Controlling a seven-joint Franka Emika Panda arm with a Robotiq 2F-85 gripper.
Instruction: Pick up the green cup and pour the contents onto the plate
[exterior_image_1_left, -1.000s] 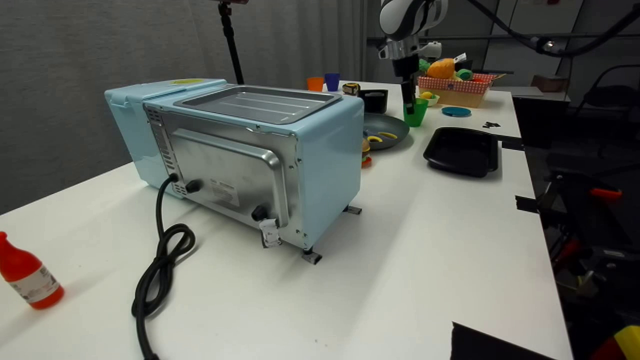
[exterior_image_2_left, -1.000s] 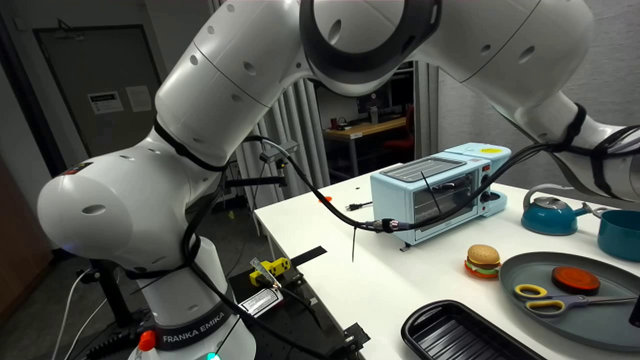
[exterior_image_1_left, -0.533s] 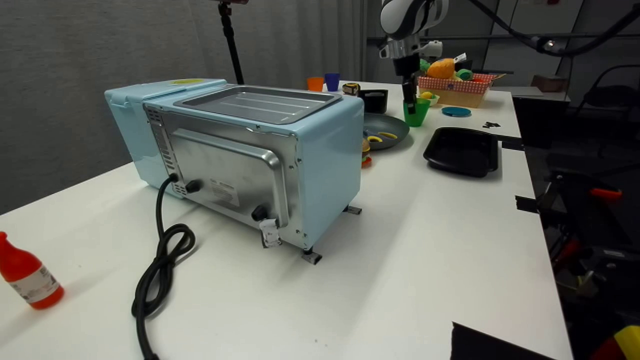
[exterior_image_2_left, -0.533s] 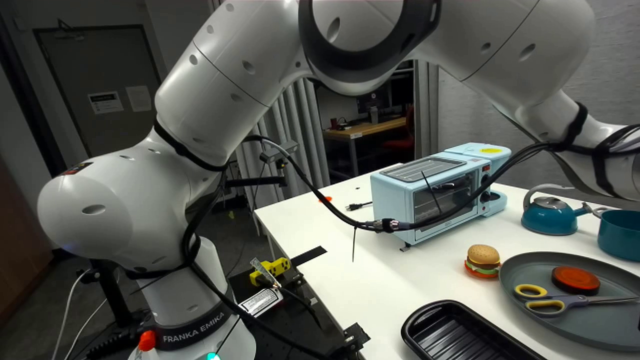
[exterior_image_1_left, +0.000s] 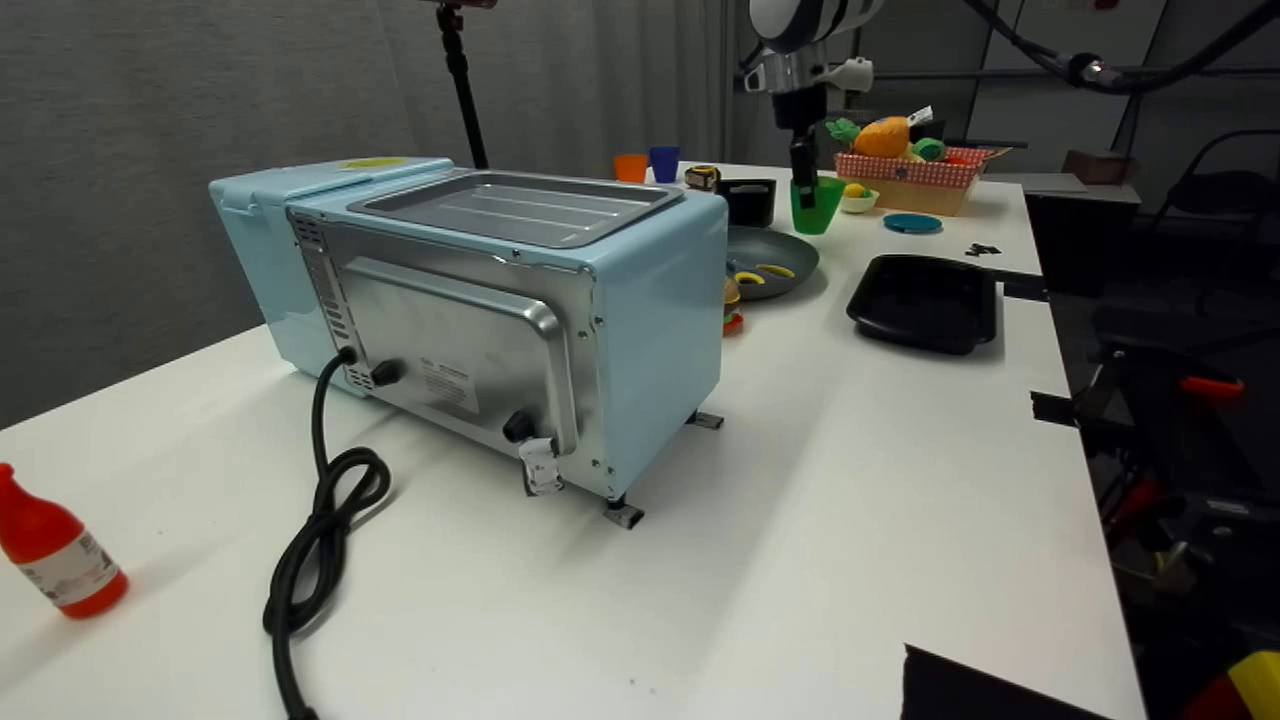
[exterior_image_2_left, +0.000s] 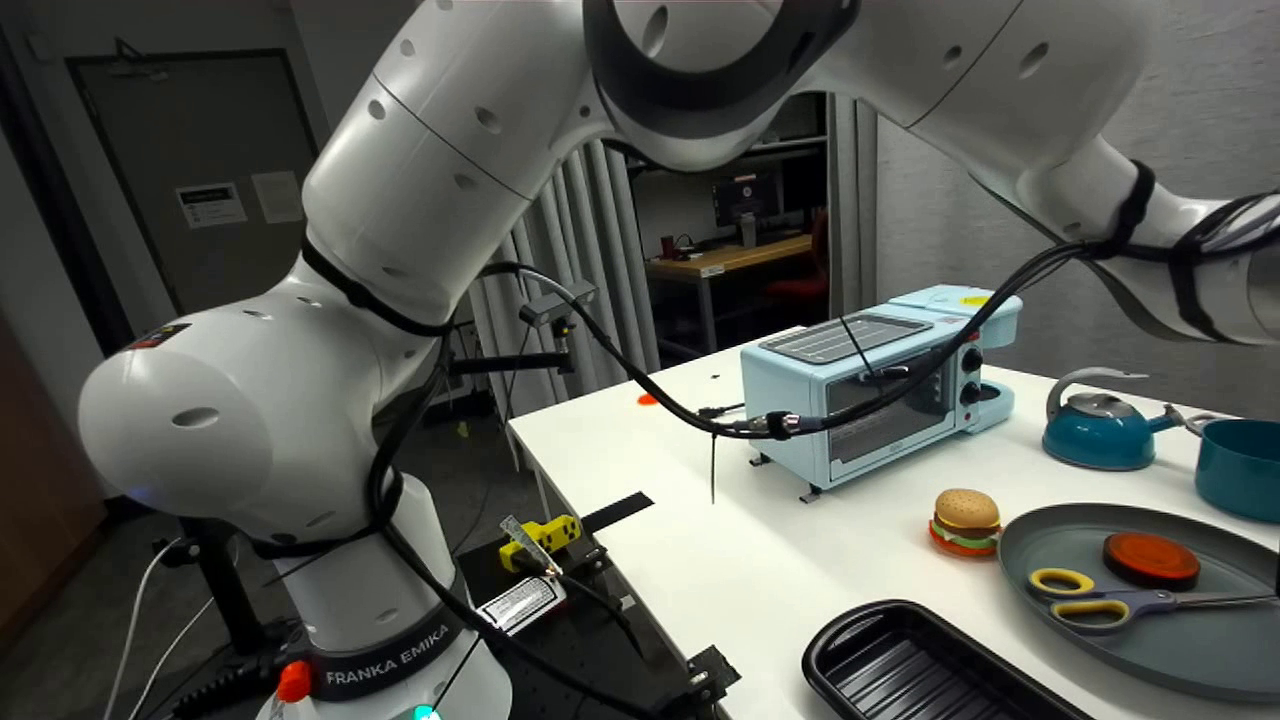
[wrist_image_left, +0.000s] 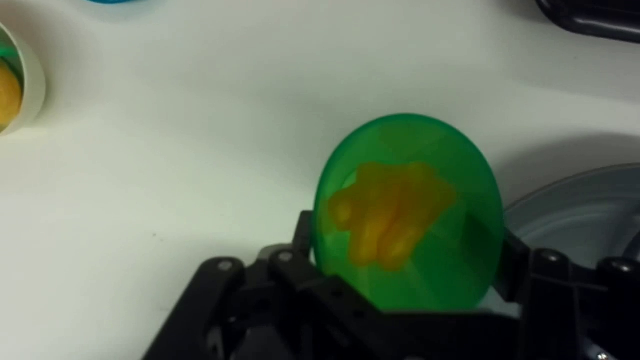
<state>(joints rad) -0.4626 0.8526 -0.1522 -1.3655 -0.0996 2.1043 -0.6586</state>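
Arm base (exterior_image_2_left: 385, 665) bears words "FRANKA EMIKA". Sticker (exterior_image_1_left: 448, 384) on back of oven (exterior_image_1_left: 655, 330) and label (exterior_image_1_left: 72, 572) of red bottle (exterior_image_1_left: 36, 525): print too small for reading. In wrist view, gripper (wrist_image_left: 407, 247) grasps green cup (wrist_image_left: 450, 255), orange pieces (wrist_image_left: 390, 215) inside, near grey pan (wrist_image_left: 565, 220). Blue plate (exterior_image_1_left: 912, 223) lies on white surface (exterior_image_1_left: 850, 480) near basket (exterior_image_1_left: 905, 198), apart from cup.

Comprises one green cup (exterior_image_1_left: 818, 216), one orange cup (exterior_image_1_left: 630, 168), one purple-blue cup (exterior_image_1_left: 664, 164): three in all. Includes also one end effector (wrist_image_left: 407, 246), one toaster oven (exterior_image_1_left: 490, 310), one kettle (exterior_image_2_left: 1100, 438), one teal pot (exterior_image_2_left: 1240, 472), one gray pan (exterior_image_2_left: 1190, 650), one pair of scissors (exterior_image_2_left: 1150, 601), one toy burger (exterior_image_2_left: 966, 522), one ribbed black tray (exterior_image_1_left: 925, 300), one red bottle (exterior_image_1_left: 60, 550), one basket (exterior_image_1_left: 895, 172); cup contents (wrist_image_left: 390, 215) too blurred to count.
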